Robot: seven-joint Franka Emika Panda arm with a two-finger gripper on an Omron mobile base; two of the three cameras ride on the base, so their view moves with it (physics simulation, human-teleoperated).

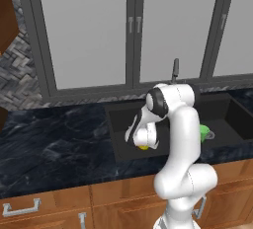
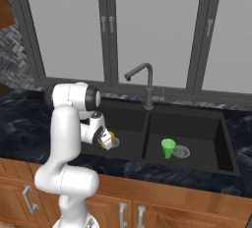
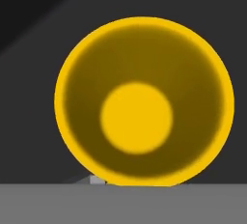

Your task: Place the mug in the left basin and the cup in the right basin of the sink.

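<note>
In the left basin (image 2: 128,133) of the sink (image 2: 226,143), the gripper (image 2: 106,140) is hovering at the yellow mug (image 3: 144,101); whether the jaws are gripping it is unclear. The cup (image 2: 168,148) is standing in the right basin (image 2: 202,133). The mug looks light, rigid and smooth; its rim is probably the best hold.

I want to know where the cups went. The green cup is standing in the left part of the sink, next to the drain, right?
Not quite. The green cup stands upright beside a drain, but in the right part of the sink, as the right base view shows. The left part holds the yellow mug.
</note>
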